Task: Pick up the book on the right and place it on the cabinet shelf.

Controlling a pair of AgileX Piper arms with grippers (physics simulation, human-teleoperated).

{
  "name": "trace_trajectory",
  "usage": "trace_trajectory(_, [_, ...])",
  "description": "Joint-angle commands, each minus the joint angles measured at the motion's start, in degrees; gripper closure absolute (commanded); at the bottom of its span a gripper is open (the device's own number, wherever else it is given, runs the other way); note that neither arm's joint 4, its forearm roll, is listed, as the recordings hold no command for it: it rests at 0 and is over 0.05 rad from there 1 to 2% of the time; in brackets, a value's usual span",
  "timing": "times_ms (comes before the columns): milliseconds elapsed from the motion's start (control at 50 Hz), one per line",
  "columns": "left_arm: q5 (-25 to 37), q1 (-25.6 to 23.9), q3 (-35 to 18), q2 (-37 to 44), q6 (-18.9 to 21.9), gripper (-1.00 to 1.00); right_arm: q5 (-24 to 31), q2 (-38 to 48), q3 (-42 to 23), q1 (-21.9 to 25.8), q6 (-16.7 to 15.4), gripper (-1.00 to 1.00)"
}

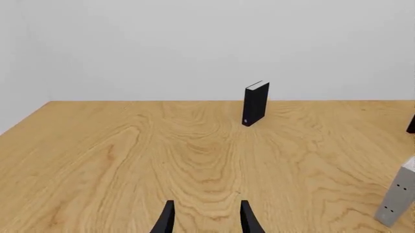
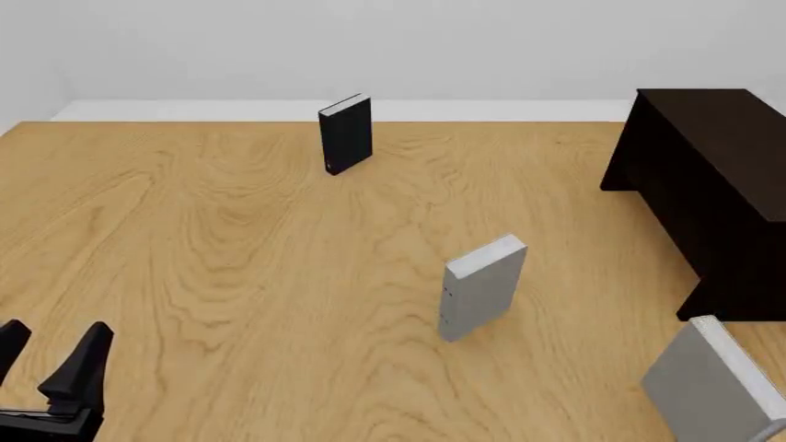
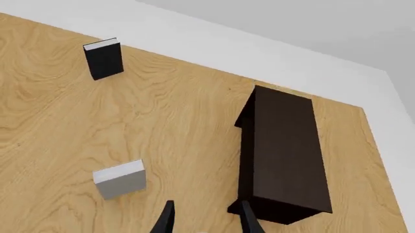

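**Left gripper** – The jaws stand wide apart and hold nothing; bare table shows between the two dark fingers. In the front view this gripper sits low over the near left corner of the table. The black book stands far ahead of the jaws, near the table's far edge. The other grey book stands ahead and to the right of them, much nearer than the black one.

**Right gripper** – The fingers are spread about as wide as the left pair. Wood grain and a pale sliver of the book show in the gap, but nothing is seen in their hold. The wrist view looks down on the table from well above it. The gripper itself cannot be made out in the front view.

**The book** – It is at the near right corner of the front view, partly cut off by the frame edge, with its pale page edge facing up. It is well apart from the left jaws, far to their right. Just a sliver of it appears in the right wrist view, at the bottom edge between the right fingers.

**The cabinet shelf** – It stands ahead of the right jaws on the table's right side, beyond the book and apart from it. The other grey book and the black book both stand clear of it.
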Motion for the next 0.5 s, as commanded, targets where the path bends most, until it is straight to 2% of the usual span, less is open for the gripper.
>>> trace_trajectory(20, [0.14,-0.21,0.0,-0.06,-0.19,-1.0,6.91,6.37,-6.21,0.65,-0.99,-1.0])
trace_trajectory(40, [0.15,-0.09,0.0,-0.04,-0.22,-1.0,7.73,6.32,-5.73,1.81,-1.01,-1.0])
trace_trajectory(60, [0.11,-0.09,0.0,0.03,-0.18,-1.0,7.71,6.91,-6.14,1.44,-0.14,-1.0])
trace_trajectory(120, [0.29,-0.37,0.0,0.0,-0.21,-1.0,7.92,7.51,-5.37,1.08,-0.23,-1.0])
trace_trajectory(160, [0.2,-0.39,0.0,0.05,-0.18,-1.0,7.95,8.31,-4.82,-0.35,-1.4,-1.0])
trace_trajectory(240, [0.18,-0.42,0.0,0.06,-0.16,-1.0,8.0,9.56,-4.76,-0.37,-0.58,-1.0])
trace_trajectory(280, [0.38,-0.55,0.0,-0.09,-0.27,-1.0,7.97,9.87,-3.42,0.65,0.58,-1.0])
trace_trajectory(380, [0.47,-0.59,0.0,0.0,-0.23,-1.0,7.99,10.21,-0.35,2.11,-0.25,-1.0])
trace_trajectory(420, [0.37,-0.37,0.01,0.31,-0.43,-1.0,7.99,10.26,-0.34,4.58,2.83,-1.0])
trace_trajectory(460, [0.29,-0.42,0.01,0.35,-0.39,-1.0,7.99,11.19,0.27,2.56,1.91,-1.0])
trace_trajectory(500, [0.38,-0.4,0.01,0.29,-0.41,-1.0,7.99,11.45,0.17,2.71,1.44,-1.0])
